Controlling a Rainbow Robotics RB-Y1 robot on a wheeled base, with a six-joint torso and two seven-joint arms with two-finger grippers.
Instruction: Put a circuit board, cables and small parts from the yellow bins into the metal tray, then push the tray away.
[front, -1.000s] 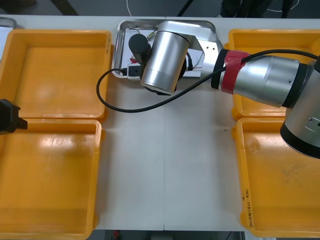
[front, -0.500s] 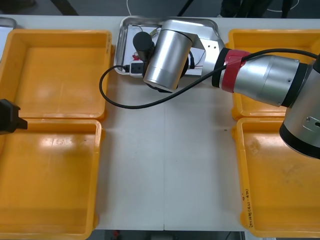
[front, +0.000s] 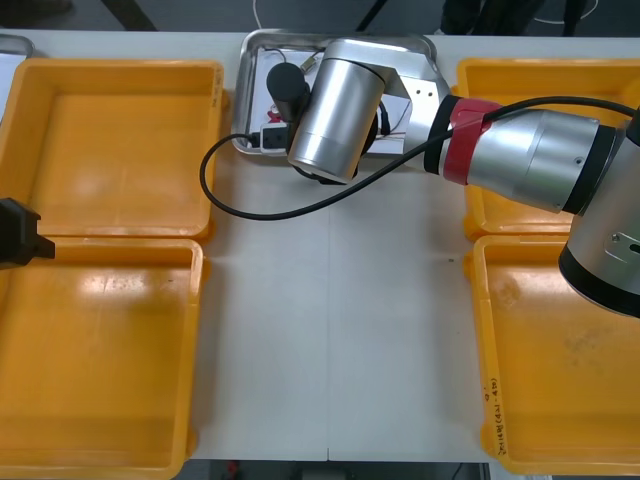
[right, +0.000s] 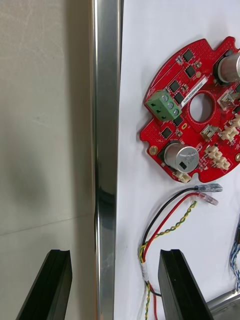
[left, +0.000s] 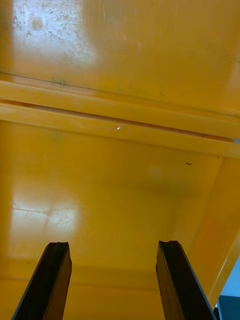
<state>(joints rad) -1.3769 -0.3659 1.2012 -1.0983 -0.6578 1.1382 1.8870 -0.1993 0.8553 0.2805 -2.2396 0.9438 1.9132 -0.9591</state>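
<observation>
From the front, the right arm's silver wrist lay over the metal tray (front: 420, 46), which sat at the far edge of the table (front: 330, 330) between the two far yellow bins (front: 120, 66), so little of the tray's inside could be made out past it. The right wrist view laid that inside open: on the white lining rested a round red circuit board (right: 192, 110) with a green terminal block, near it a red and yellow cable (right: 167, 225) with a black strand beside it, a twisted blue and white cable (right: 235, 256) at the edge, and a small metal part (right: 222, 301) beyond one finger. The right gripper (right: 115, 255) was spread and held nothing, its fingers (right: 172, 282) straddling the tray's shiny rim, one over the bare table and one over the lining. The left gripper (front: 15, 232) waited at the left side of the table where the two left bins met; its wrist view showed its fingers (left: 55, 280) parted over bare bin floor. A white label on the board and dark marks on a right bin's rim carried print too small to read.
</observation>
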